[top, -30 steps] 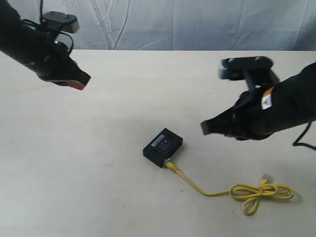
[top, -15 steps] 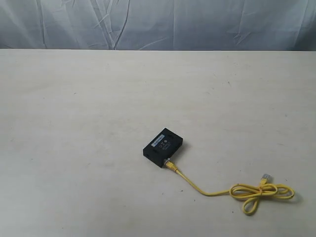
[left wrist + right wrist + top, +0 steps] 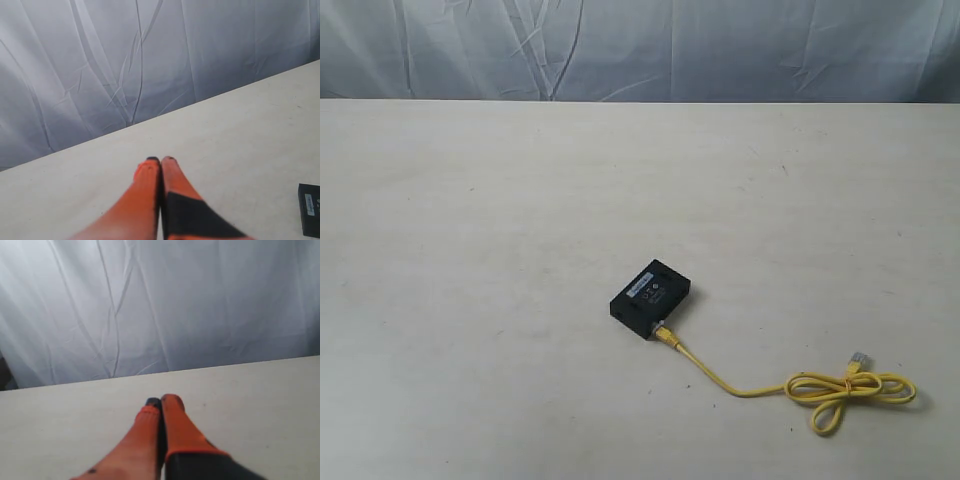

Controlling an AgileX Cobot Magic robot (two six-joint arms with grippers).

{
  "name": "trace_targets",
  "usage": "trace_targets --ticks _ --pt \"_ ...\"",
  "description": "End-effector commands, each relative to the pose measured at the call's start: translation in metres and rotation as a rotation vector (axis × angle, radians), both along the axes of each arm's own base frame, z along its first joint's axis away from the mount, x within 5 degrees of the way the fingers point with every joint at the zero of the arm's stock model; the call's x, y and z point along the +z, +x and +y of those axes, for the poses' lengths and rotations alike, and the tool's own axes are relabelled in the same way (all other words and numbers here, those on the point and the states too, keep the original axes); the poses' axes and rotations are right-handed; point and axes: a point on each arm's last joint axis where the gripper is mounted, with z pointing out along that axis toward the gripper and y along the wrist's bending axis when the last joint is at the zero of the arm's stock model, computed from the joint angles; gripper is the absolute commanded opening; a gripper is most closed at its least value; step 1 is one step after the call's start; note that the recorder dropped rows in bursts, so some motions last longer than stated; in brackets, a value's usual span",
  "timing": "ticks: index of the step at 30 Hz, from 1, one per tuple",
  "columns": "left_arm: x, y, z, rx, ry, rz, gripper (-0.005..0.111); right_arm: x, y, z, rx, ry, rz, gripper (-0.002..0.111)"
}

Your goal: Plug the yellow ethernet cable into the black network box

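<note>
Both arms gone from exterior view, left claw (image 3: 161,160) together, right claw (image 3: 161,401) together, yellow cable (image 3: 847,385) still in black box (image 3: 651,298)

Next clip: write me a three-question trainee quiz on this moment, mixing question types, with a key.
1. True or false: one end of the yellow ethernet cable meets a side of the black network box.
2. The cable's tied loop lies: A) on top of the box; B) on the table, apart from the box; C) in a hand.
3. Fill in: in the wrist views, the left hand and the right hand are both ___, holding nothing.

Key: 1 true; 2 B; 3 shut.
</note>
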Motion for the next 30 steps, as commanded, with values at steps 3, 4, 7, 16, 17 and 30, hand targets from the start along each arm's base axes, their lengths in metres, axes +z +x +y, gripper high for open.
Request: trace_targets --ticks 3,4,7,16,17,30 --pt "0.000 -0.001 0.001 0.005 -0.003 -0.010 0.000 -0.001 -0.001 -0.002 -0.073 0.006 -0.002 0.000" --pt "0.000 -0.001 0.001 0.005 -0.003 -0.010 0.000 -0.001 -0.001 -0.001 -0.072 0.008 -0.001 0.000" --pt "0.000 -0.001 0.001 0.005 -0.003 -0.010 0.000 -0.001 0.000 -0.003 -0.082 -0.019 -0.007 0.000" --pt "0.000 -0.001 0.001 0.005 -0.003 -0.010 0.000 -0.040 0.008 0.000 -0.041 -0.254 0.008 0.000" --pt "0.000 -0.001 0.001 0.005 -0.003 -0.010 0.000 -0.046 0.009 0.000 -0.038 -0.250 0.006 0.000" --pt "0.000 -0.001 0.001 0.005 -0.003 -0.010 0.000 -0.104 0.024 0.004 -0.024 -0.240 0.050 0.000"
